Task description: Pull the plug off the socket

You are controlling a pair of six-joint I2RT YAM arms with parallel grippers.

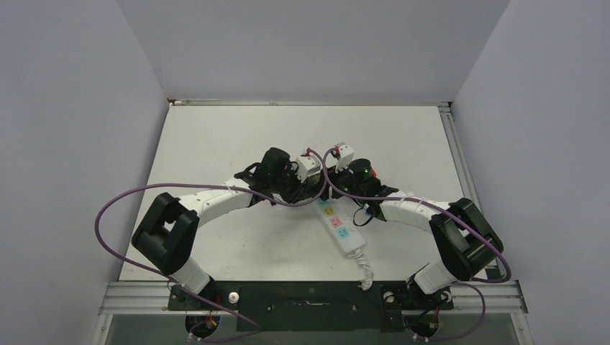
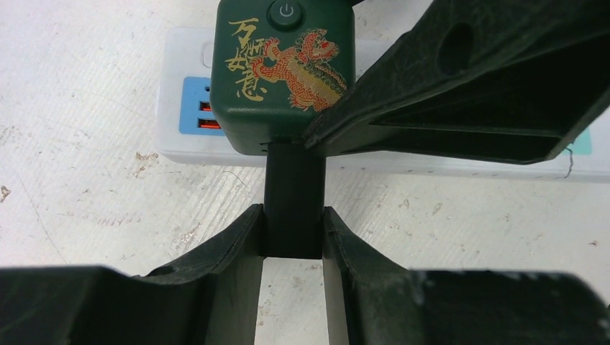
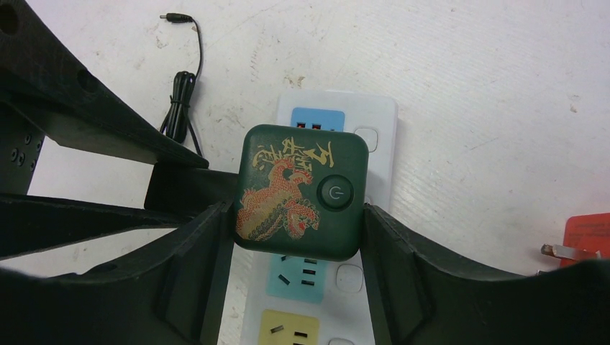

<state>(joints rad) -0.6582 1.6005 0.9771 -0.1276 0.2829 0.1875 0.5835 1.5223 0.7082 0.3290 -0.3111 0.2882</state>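
Arms (image 1: pixel 216 198) folded inward over socket (image 1: pixel 338 226) | left tool (image 2: pixel 291 233) pinching stem of plug (image 2: pixel 284 72) | right tool (image 3: pixel 298 215) apparently clamping plug sides

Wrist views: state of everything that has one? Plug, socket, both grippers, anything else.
plug: held up in the air above the socket.
socket: flat on the table, the outlets in view empty.
black stem: sticking out of the plug's side, clamped.
left gripper: shut on the black stem.
right gripper: shut on the plug, one finger on each side.
black cord: loose on the table, jack end free.
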